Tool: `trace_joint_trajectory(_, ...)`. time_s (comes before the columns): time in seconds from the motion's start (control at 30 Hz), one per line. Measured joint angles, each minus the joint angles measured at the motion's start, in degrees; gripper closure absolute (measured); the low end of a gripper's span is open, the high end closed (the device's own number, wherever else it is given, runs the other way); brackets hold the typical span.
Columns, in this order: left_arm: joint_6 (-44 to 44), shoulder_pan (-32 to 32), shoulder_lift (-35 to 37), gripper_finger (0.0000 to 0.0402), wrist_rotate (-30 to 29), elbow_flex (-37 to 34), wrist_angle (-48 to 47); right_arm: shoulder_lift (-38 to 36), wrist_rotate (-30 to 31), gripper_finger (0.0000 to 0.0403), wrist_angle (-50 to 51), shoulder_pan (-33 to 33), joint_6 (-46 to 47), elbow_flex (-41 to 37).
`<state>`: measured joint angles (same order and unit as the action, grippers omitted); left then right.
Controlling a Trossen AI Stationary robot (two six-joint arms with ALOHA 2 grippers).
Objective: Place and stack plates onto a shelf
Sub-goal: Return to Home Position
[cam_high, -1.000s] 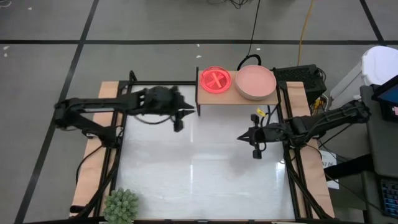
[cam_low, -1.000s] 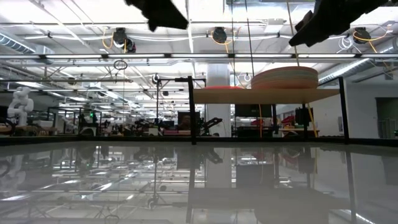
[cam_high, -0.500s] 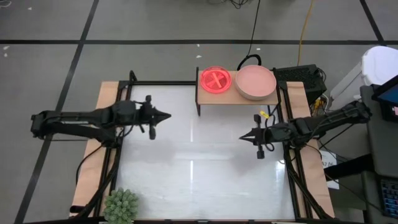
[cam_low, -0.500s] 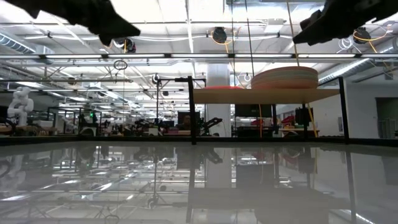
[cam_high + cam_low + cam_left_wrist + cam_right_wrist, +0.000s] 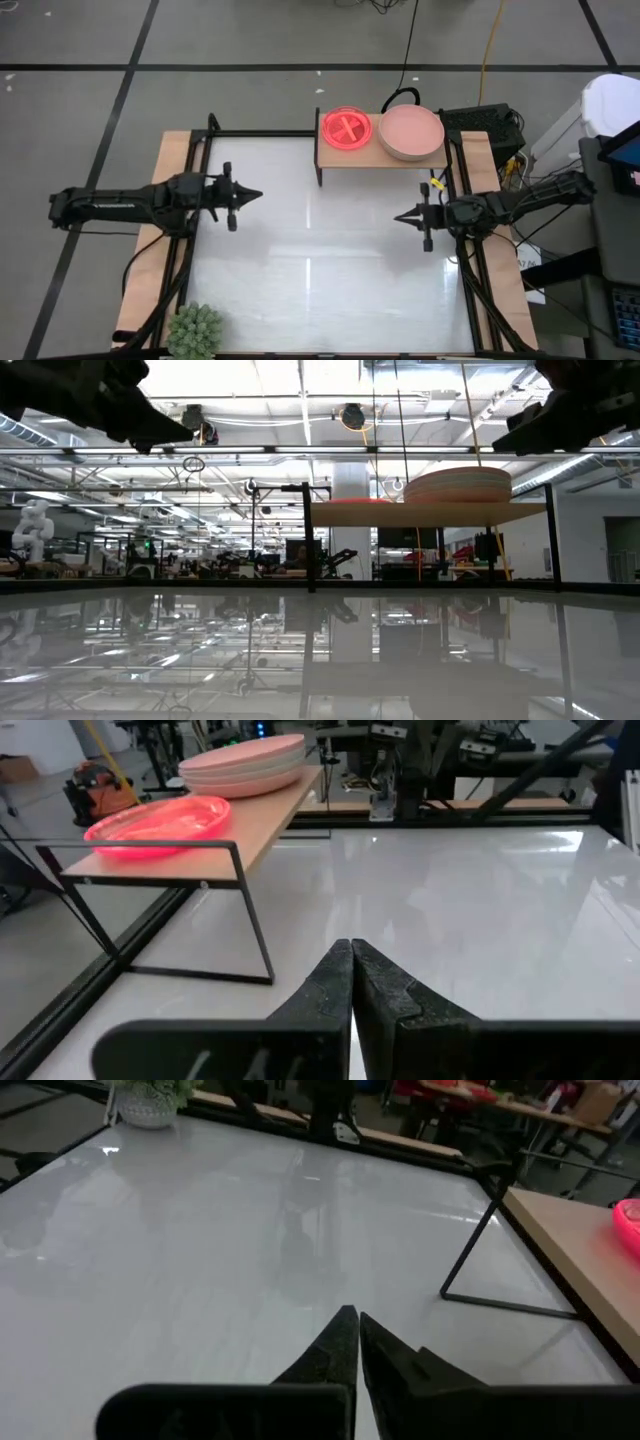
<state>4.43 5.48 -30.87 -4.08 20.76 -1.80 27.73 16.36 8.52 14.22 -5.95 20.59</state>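
A small light-wood shelf (image 5: 352, 160) on thin black legs stands at the table's far edge. On its left half lies a glossy magenta plate (image 5: 346, 128); on its right half sits a stack of larger dusty-pink plates (image 5: 411, 131). The left wrist view shows the magenta plate (image 5: 160, 820) and the pink stack (image 5: 245, 765) on the shelf (image 5: 265, 825). My left gripper (image 5: 259, 195) is shut, raised over the table's left part, pointing right. My right gripper (image 5: 396, 219) is shut, raised over the right part, pointing left. Both touch nothing.
A spiky green plant (image 5: 195, 331) sits at the table's near left corner. The white tabletop (image 5: 320, 270) between the arms carries nothing. Black frame rails run along the left and right table edges, and cables and a dark box lie beyond the far right corner.
My left gripper has drawn back from beside the shelf toward the table's left edge and a little toward the near edge, and has closed. My right gripper has pulled back slightly toward the right edge. The plates on the shelf have stayed put.
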Motion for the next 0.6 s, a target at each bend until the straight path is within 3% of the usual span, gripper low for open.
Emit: trace_joint_trajectory(0.6,-4.7,-5.9,2.7,0.0398,-3.6,-10.5,8.5,-7.0,-1.4,0.0403,-3.3,0.0,-1.5,-7.9)
